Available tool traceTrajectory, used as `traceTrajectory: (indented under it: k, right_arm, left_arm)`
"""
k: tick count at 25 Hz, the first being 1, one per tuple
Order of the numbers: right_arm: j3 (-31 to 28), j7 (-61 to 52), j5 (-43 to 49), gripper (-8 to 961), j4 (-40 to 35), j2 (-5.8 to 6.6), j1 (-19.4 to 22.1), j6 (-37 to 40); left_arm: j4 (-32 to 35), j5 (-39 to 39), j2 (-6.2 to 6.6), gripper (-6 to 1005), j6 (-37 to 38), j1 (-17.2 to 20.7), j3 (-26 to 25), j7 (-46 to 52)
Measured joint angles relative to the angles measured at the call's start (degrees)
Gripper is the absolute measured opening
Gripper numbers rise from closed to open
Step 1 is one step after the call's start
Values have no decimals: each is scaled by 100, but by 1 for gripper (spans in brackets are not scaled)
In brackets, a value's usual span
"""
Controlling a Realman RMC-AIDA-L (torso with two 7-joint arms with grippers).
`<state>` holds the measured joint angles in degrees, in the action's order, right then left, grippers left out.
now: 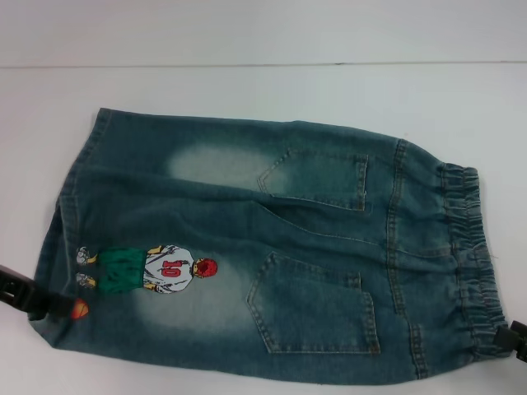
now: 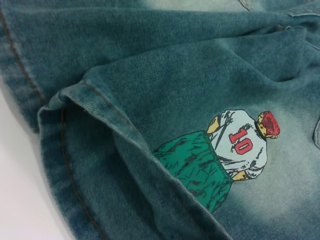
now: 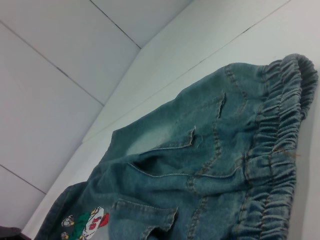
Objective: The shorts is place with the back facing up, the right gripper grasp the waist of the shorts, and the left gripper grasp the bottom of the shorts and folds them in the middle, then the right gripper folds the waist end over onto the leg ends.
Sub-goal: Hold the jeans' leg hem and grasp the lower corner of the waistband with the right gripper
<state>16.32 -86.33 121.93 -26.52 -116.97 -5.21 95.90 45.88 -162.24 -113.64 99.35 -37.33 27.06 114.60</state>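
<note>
Lying flat, back up, the shorts [image 1: 263, 247] cover most of the white table [image 1: 247, 33], both patch pockets showing. Left gripper [image 1: 33, 296] sits at the near corner of the leg hem [image 1: 62, 239], just beside the orange ball patch [image 1: 80, 309]; right gripper [image 1: 515, 339] sits at the near corner of the elastic waist [image 1: 469, 247]. Can't tell whether either is spread or pinching cloth, since only edges show. Judging by this, step in hand is the first grasp, pre-fold. Next move prob needs both near corners gripped firmly, lifted together and carried away from the grippers to the far edge. Only readable writing: "10" on the cartoon player [image 1: 160, 269].
</note>
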Motion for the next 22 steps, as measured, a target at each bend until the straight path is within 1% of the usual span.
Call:
traceTrajectory:
  k: [6,15,22]
  right_arm:
    - [9,-73,5,758,0,6,-29,-118]
    - [57,-120,49,758,46,17,-185,-241]
    - [52,-146,165,758,50,-10,-262,-305]
  left_arm:
    - [0,0,0,53,-34,-2,0,-7]
    - [-4,-1,0,52,-52,-3,-7,-15]
    - [-9,-1,15,52,-39,-24,-11,-4]
